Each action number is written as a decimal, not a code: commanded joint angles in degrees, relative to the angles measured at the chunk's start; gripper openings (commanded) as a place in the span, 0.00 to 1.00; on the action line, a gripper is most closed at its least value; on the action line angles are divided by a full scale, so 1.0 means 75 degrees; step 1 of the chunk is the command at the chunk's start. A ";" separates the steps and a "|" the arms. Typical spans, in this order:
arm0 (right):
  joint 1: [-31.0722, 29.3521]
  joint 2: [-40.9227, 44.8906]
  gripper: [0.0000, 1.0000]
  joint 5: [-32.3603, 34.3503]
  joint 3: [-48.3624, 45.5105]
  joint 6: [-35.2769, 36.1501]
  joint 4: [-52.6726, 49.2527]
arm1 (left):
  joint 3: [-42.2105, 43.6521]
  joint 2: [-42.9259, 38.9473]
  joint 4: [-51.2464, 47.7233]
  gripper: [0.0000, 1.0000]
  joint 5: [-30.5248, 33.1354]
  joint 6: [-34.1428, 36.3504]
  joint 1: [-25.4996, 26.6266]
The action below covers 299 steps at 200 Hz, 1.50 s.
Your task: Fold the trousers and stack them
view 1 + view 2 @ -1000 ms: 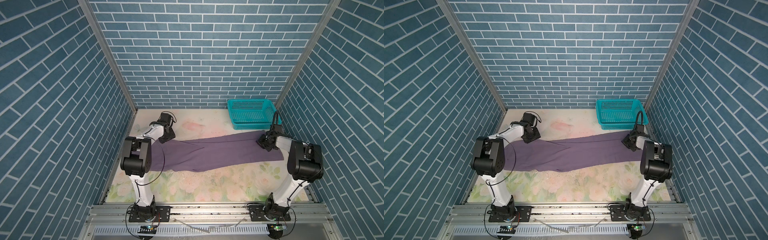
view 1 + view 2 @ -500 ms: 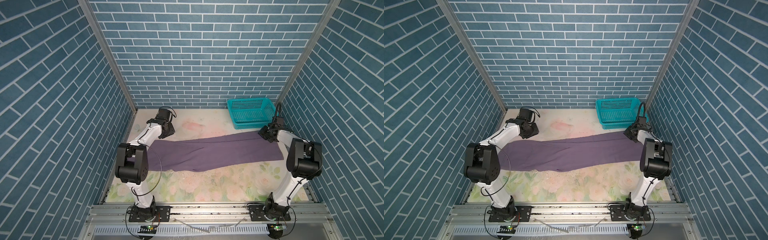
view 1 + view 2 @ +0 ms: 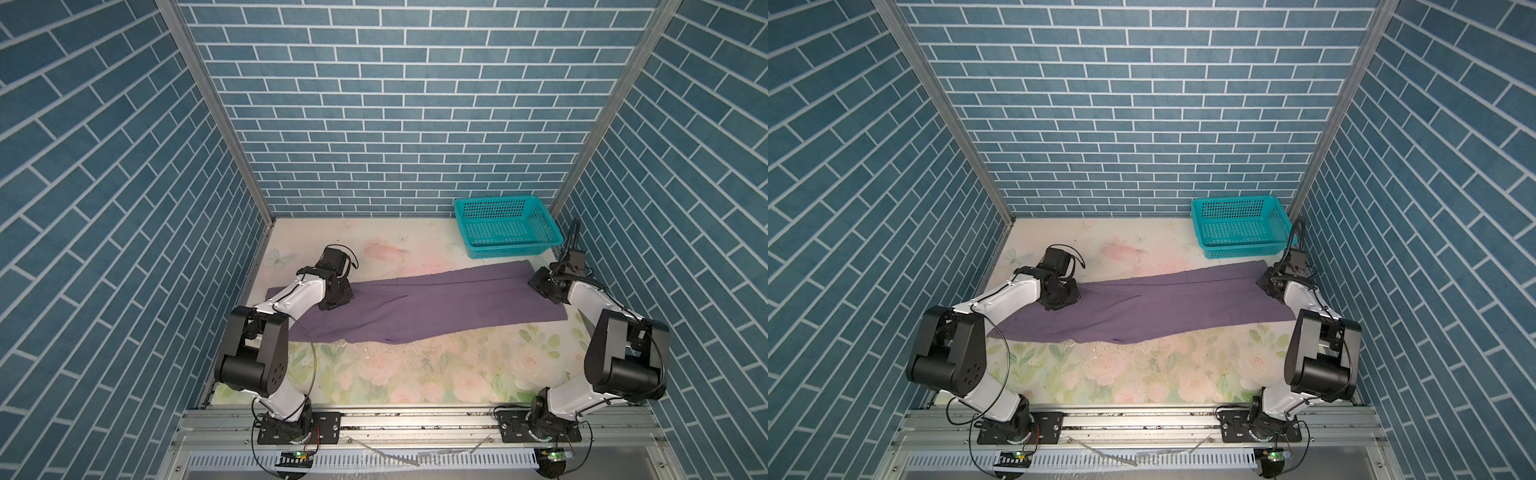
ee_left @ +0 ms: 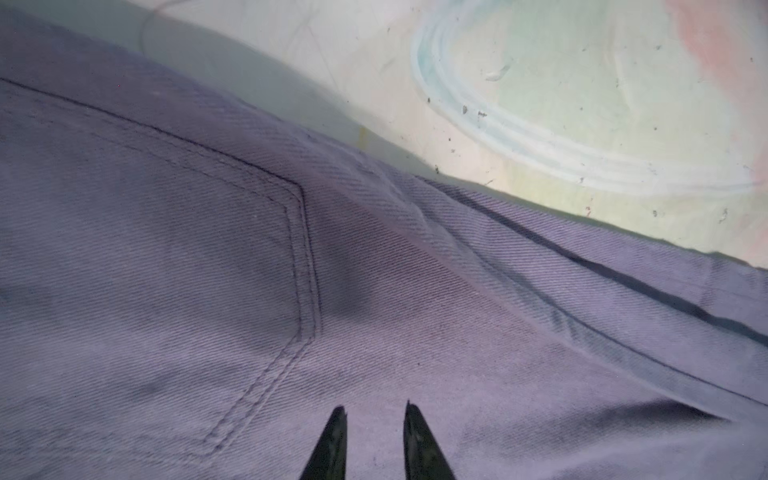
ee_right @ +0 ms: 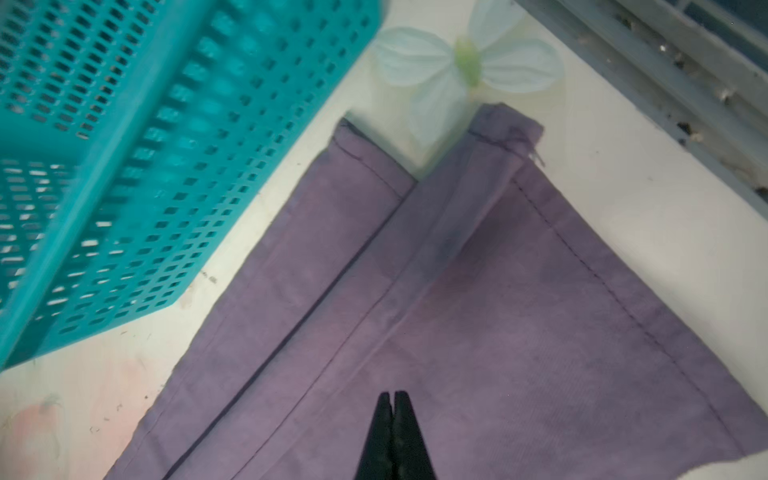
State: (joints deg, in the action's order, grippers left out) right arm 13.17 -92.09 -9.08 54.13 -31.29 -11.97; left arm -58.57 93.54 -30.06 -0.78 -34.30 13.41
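Trousers (image 3: 436,303) flat on floral table (image 3: 415,374)

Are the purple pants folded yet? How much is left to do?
Done: the trousers lie flat on the table, one leg laid mostly over the other. In hand: the left gripper, jaws slightly apart, is down by the pocket; the right gripper, shut, is by the hems. Left: no crosswise fold yet, and nothing stacked; the basket is empty.

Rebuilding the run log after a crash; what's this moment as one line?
trousers: laid long on table | left tool: slightly apart, over pocket | right tool: shut, over hems | basket: beside hems, apart
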 commanded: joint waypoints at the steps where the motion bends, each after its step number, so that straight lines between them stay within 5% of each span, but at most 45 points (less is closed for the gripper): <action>1: 0.0164 -0.0549 0.00 -0.0503 -0.0046 -0.0248 0.0185 | -0.0137 0.0450 0.0264 0.26 -0.0085 -0.0113 0.0040; 137: 0.0175 -0.2797 0.00 -0.0584 0.2870 -0.0158 -0.0090 | -0.4463 0.3581 -0.0560 0.26 0.0129 0.0636 -0.0282; 165: 0.0172 -0.2705 0.00 -0.0705 0.2975 -0.0264 -0.0017 | -0.5000 0.3337 -0.0824 0.36 0.0120 0.0747 -0.0573; 194: 0.0184 -0.2152 0.00 -0.0488 0.2584 -0.0082 -0.0218 | -0.4510 0.2238 -0.1174 0.46 0.0547 0.0899 -0.0829; 231: 0.0102 -0.1277 0.00 -0.0250 0.2080 0.0115 -0.0471 | -0.2455 0.0033 -0.1730 0.51 0.1320 0.0549 -0.1597; 268: -0.0903 -0.0374 0.00 0.0216 0.1415 0.0480 -0.0672 | -0.0407 -0.2152 -0.2087 0.62 0.1689 0.0168 -0.3242; 299: -0.2186 -0.0292 0.00 0.0729 0.1296 0.0921 -0.1061 | 0.0153 -0.2603 -0.2111 0.67 0.1262 0.0178 -0.4626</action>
State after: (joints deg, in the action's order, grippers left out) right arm 3.07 -94.63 -7.75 66.46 -28.91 -15.73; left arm -59.77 74.85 -44.05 9.65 -32.47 -16.23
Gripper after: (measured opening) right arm 0.041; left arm 0.696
